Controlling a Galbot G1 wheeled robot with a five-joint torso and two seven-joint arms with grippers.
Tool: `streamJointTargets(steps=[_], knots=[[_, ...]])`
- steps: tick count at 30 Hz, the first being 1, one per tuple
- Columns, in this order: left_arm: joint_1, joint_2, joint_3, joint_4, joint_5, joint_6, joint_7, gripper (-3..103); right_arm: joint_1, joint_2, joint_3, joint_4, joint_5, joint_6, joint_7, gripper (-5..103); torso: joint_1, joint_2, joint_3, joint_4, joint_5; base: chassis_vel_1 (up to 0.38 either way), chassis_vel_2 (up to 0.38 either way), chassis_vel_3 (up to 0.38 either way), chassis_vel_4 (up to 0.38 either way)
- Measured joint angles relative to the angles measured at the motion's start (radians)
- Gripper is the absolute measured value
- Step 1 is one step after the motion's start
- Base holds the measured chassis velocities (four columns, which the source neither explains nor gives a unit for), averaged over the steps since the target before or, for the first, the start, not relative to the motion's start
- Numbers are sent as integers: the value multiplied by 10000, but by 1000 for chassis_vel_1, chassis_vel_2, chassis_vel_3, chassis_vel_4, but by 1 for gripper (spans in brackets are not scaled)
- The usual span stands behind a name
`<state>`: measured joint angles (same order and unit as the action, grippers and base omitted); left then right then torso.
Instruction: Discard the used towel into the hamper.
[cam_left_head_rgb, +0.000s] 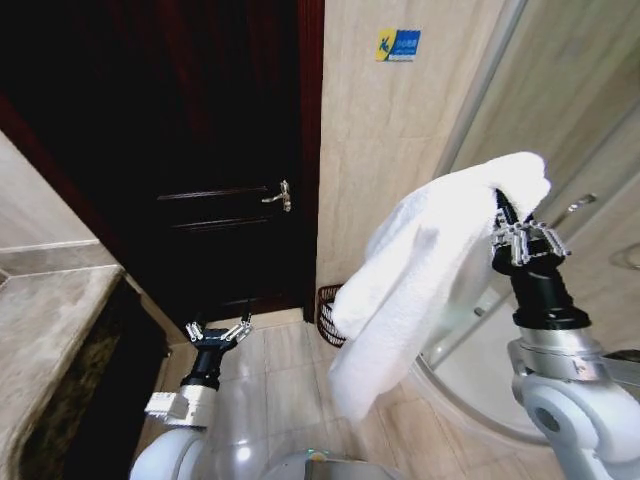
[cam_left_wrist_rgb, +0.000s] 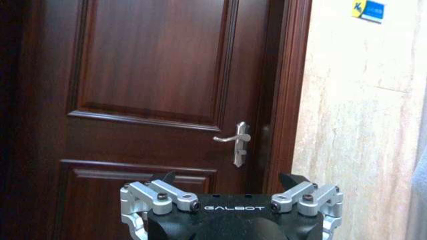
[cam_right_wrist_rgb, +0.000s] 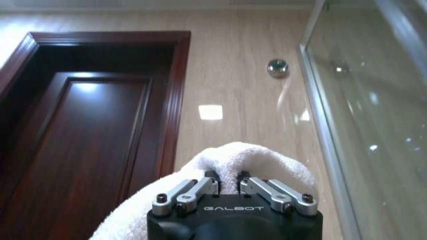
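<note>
A white towel (cam_left_head_rgb: 420, 270) hangs in a long fold from my right gripper (cam_left_head_rgb: 503, 222), which is raised high at the right and shut on the towel's top edge. In the right wrist view the towel (cam_right_wrist_rgb: 233, 160) bulges over the closed fingers (cam_right_wrist_rgb: 200, 187). The hamper (cam_left_head_rgb: 327, 312), a dark wire basket, stands on the floor against the tiled wall beside the door, partly hidden behind the hanging towel. My left gripper (cam_left_head_rgb: 218, 328) stays low at the left, open and holding nothing, facing the door; its fingers (cam_left_wrist_rgb: 163, 181) are spread wide.
A dark wooden door (cam_left_head_rgb: 200, 150) with a metal handle (cam_left_head_rgb: 280, 196) is shut ahead. A stone counter (cam_left_head_rgb: 50, 330) runs along the left. A glass shower wall (cam_left_head_rgb: 560, 130) and curved shower base (cam_left_head_rgb: 470, 390) lie to the right. Tiled floor (cam_left_head_rgb: 270, 380) lies between.
</note>
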<state>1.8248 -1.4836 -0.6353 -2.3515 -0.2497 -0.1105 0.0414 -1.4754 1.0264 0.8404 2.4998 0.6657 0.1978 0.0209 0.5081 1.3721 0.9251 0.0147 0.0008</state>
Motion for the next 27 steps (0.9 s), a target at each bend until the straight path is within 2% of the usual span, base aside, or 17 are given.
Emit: streamJointTargets(steps=[3,5,8,9,21,27], knots=[[0,0,0,0,-1,0,0,100,4,5,-84,0,-27,0,0,13,3,-2,1,-3,-19,-220,167,195,-182],[0,0,0,0,0,0,0,100,7,10,-146,0,-78,0,9,13,3,-1,1,0,2,-184,202,177,-173],[0,1,0,0,0,0,0,100,18,16,-242,0,-162,7,68,13,5,-2,1,-2,-20,-176,169,163,-155],[-1,0,0,0,0,0,0,100,19,23,-280,-1,-209,9,76,13,7,-3,3,1,-5,-68,139,75,-113],[3,0,-1,0,-1,0,0,100,309,93,-977,1,-347,230,169,13,-11,3,-4,1,-8,-14,25,14,-19],[1,0,0,0,0,0,0,100,561,196,-1485,-154,-635,633,311,13,-3,2,-2,-1,-8,0,0,0,0]])
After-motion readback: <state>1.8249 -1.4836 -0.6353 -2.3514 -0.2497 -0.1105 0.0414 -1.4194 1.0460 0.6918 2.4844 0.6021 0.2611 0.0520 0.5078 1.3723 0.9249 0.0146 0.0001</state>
